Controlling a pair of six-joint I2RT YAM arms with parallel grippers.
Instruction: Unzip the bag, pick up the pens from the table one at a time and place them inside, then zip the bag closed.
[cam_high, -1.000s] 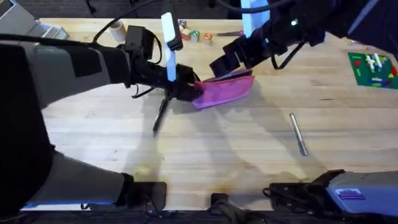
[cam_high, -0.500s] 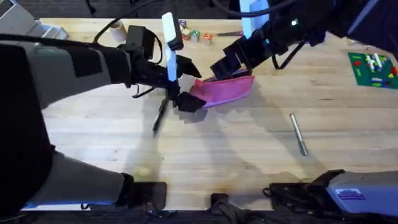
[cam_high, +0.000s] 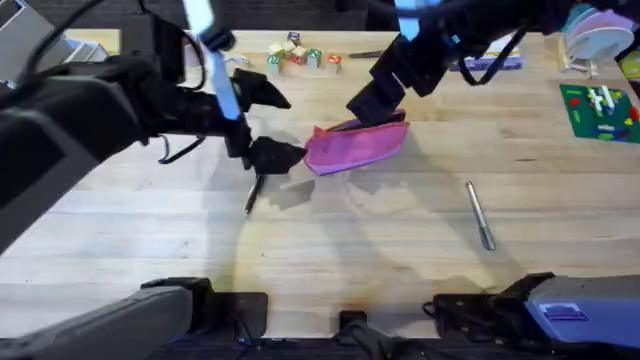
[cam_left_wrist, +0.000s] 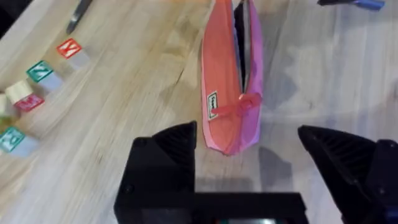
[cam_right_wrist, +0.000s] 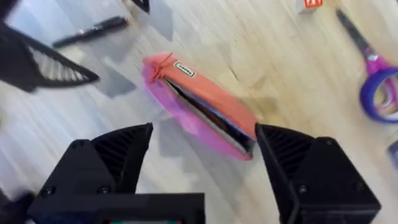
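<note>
One bag (cam_high: 356, 146), two pens, black (cam_high: 252, 193) and silver (cam_high: 480, 215), and one scissors (cam_right_wrist: 373, 74).

Small pink soft fabric pouch (cam_high: 357, 146), elongated, lies on light wooden plank tabletop (cam_high: 400, 250) near centre, far half. Zipper along top edge open; dark slit of interior visible in wrist views (cam_left_wrist: 231, 74) (cam_right_wrist: 202, 109). Small white label on side, pink pull tab at one end.

Slim black pen (cam_high: 253, 190) lies on tabletop just beside pouch's left end, apart from it.

Slim silver-grey metallic pen (cam_high: 480, 214) lies on tabletop right of pouch, well apart.
</note>
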